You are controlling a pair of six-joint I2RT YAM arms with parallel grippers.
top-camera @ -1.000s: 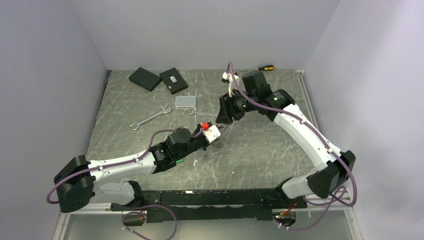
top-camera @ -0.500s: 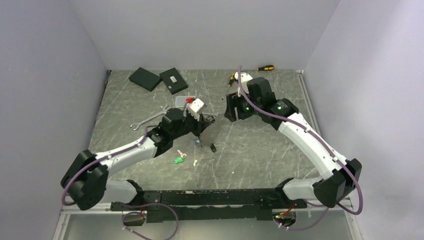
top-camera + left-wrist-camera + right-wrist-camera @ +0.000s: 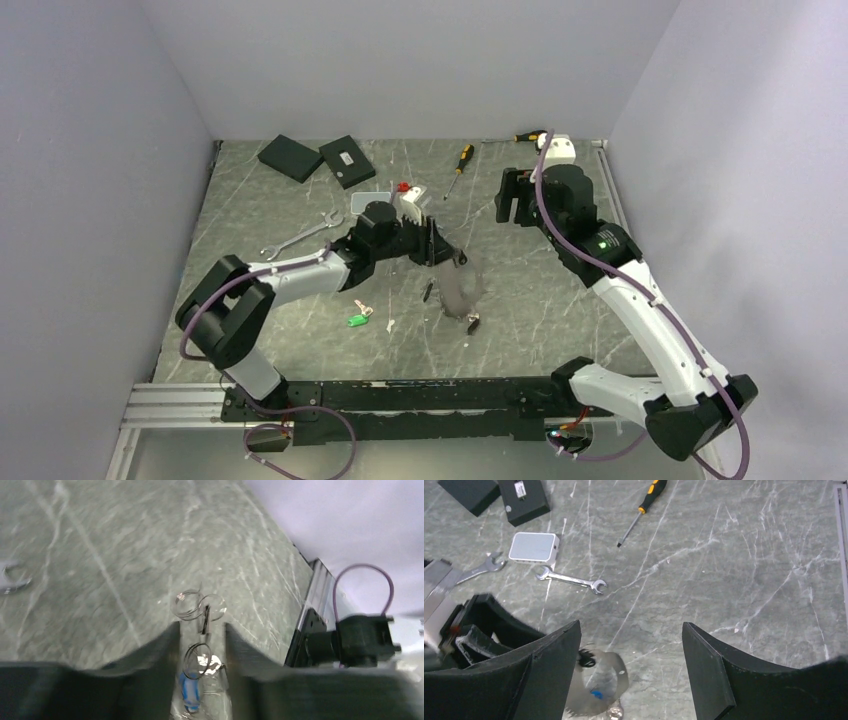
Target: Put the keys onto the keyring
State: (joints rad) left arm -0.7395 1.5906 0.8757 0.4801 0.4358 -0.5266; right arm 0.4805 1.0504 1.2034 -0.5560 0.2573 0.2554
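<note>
**Left fingers narrow over the keyring; right fingers spread wide above the table**

Left gripper (image 3: pixel 201 630): fingers (image 3: pixel 150 655) stand a narrow gap apart. Thin wire loops and a blue key (image 3: pixel 190 692) show in that gap. They are blurred, and I cannot tell whether either finger touches them. From the top view the keyring (image 3: pixel 461 287) is a grey smear mid-table, just beside the left fingertips on their near side. A small key (image 3: pixel 472 322) sits at its near end.

Right gripper (image 3: pixel 631 630): fingers (image 3: pixel 709 660) are spread wide, with tabletop and the blurred keyring seen between them. It hangs above the table toward the back right, well apart from the keyring.

Loose keys: the black key (image 3: pixel 428 291) lies just left of the keyring. The green-tagged key (image 3: pixel 356 320) lies further left, with a small pale key (image 3: pixel 365 309) just beside it.

Containers: the clear plastic box (image 3: pixel 533 547) lies flat at back centre, near a spanner (image 3: pixel 571 581). Its contents are not readable. Behind it, near the back wall, lie a plain black box (image 3: pixel 290 157) and a labelled black box (image 3: pixel 347 160).

Edges: one screwdriver (image 3: pixel 644 507) lies behind the spanner and a second screwdriver (image 3: pixel 530 135) lies at the back edge. The right rail (image 3: pixel 612 200) runs close beside the right gripper. Marbled tabletop (image 3: pixel 540 300) runs from the keyring to that rail.
</note>
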